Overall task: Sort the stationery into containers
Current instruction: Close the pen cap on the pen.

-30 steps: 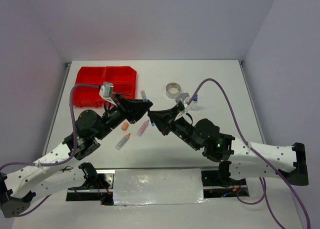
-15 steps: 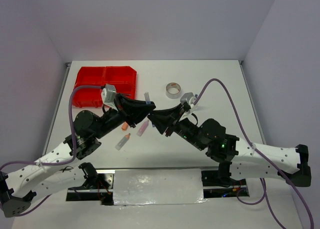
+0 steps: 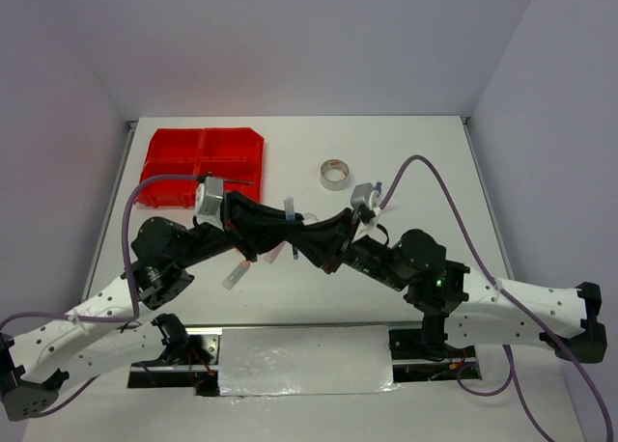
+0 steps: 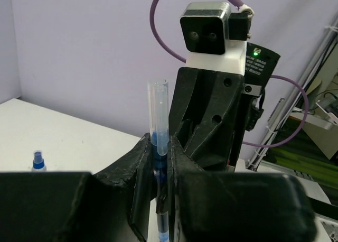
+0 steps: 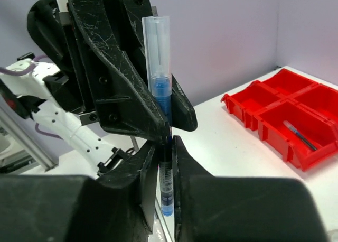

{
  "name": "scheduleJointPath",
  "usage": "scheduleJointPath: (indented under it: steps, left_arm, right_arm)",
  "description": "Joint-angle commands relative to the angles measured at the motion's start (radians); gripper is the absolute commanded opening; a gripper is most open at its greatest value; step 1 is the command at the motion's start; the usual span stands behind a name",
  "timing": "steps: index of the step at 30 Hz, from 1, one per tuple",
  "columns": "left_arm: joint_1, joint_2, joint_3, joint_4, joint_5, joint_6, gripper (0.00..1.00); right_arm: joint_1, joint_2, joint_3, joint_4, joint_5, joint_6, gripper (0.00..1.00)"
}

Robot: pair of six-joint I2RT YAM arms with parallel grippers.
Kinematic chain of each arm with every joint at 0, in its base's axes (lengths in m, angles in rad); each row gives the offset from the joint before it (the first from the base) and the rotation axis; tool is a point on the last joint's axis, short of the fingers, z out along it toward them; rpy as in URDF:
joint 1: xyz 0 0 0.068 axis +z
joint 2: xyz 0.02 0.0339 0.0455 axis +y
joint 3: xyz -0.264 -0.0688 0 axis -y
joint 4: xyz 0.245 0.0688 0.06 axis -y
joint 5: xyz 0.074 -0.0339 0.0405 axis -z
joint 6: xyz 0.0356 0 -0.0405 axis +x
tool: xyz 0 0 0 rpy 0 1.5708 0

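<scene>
Red tray (image 3: 174, 157) at ten o'clock in the top view. Mid-table, left gripper (image 3: 282, 230) reaches toward three and right gripper (image 3: 311, 239) toward nine. Both pinch one blue pen (image 3: 289, 208), likely a handover.

Left wrist: jaws narrow on pen, clear cap (image 4: 157, 102) pointing to twelve.

Right wrist: jaws clamp its barcoded barrel lower down.

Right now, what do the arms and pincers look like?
Left arm and right arm: white perforated lower links, black upper joints. Left pincer and right pincer: black, wedge-shaped. Purple cable to each grey wrist camera; green light on the right.
</scene>
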State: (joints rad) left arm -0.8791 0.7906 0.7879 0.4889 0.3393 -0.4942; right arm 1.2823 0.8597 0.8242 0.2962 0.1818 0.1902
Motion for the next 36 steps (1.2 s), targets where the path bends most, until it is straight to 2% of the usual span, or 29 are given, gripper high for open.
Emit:
scheduleJointPath:
  steps: [1, 6, 10, 13, 14, 16, 18, 19, 24, 32, 36]
  left_arm:
    - [-0.003, -0.024, -0.010, 0.119, 0.047, 0.013, 0.03]
    - [-0.003, -0.019, -0.007, 0.131, 0.062, 0.000, 0.10]
    - [-0.003, -0.005, 0.010, 0.125, 0.075, -0.003, 0.14]
    - [-0.003, -0.001, 0.022, 0.108, 0.075, 0.003, 0.38]
    - [-0.003, -0.001, 0.025, 0.100, 0.066, 0.003, 0.57]
    - [-0.003, 0.001, 0.039, 0.067, 0.035, 0.012, 0.81]
    - [-0.004, 0.001, 0.043, 0.051, 0.004, 0.016, 0.96]
    - [-0.003, 0.001, 0.043, 0.044, -0.002, 0.019, 0.99]
    - [-0.003, 0.009, 0.054, 0.039, 0.007, 0.020, 0.99]
    - [-0.003, -0.008, 0.102, -0.032, -0.100, 0.049, 0.99]
    - [-0.004, -0.016, 0.131, -0.039, -0.099, 0.057, 0.99]
  right_arm:
    - [0.000, -0.016, 0.001, 0.030, -0.057, -0.005, 0.15]
    - [0.002, -0.019, -0.014, 0.055, -0.113, -0.014, 0.00]
    - [0.002, -0.024, -0.030, 0.076, -0.133, -0.014, 0.00]
    - [0.002, -0.028, -0.031, 0.074, -0.137, -0.012, 0.00]
    - [0.002, -0.028, -0.031, 0.072, -0.134, -0.014, 0.00]
    - [0.002, -0.028, -0.031, 0.061, -0.122, -0.012, 0.00]
    - [0.003, -0.028, -0.033, 0.058, -0.116, -0.012, 0.00]
    - [0.003, -0.030, -0.037, 0.060, -0.116, -0.011, 0.00]
    - [0.003, -0.034, -0.037, 0.049, -0.096, -0.009, 0.00]
    - [0.002, -0.016, -0.031, 0.018, -0.082, -0.012, 0.00]
    - [0.002, -0.005, -0.022, -0.005, -0.067, -0.017, 0.00]
